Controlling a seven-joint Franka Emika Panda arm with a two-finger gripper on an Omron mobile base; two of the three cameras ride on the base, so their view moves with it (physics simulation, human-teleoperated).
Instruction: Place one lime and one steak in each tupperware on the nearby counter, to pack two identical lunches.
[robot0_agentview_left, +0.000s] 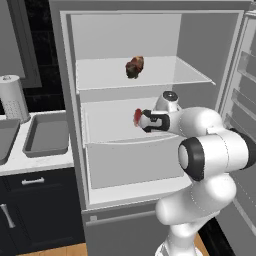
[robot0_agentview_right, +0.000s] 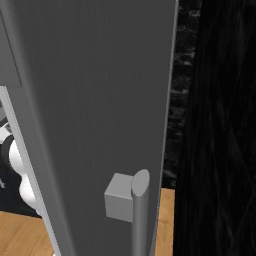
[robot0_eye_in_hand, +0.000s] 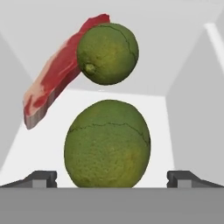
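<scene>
With the near lime (robot0_eye_in_hand: 107, 144) sitting on the fridge shelf (robot0_agentview_left: 115, 131) dead centre between my spread fingertips (robot0_eye_in_hand: 41, 178), I'd ease straight in and close across its widest part, steering clear of the far lime (robot0_eye_in_hand: 108, 53) and steak (robot0_eye_in_hand: 54, 74) behind.

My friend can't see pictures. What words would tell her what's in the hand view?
A big green lime sits close between the open gripper's two dark fingertips, on a white fridge shelf. A second lime lies farther back, in front of a red raw steak with a pale fatty edge.
</scene>
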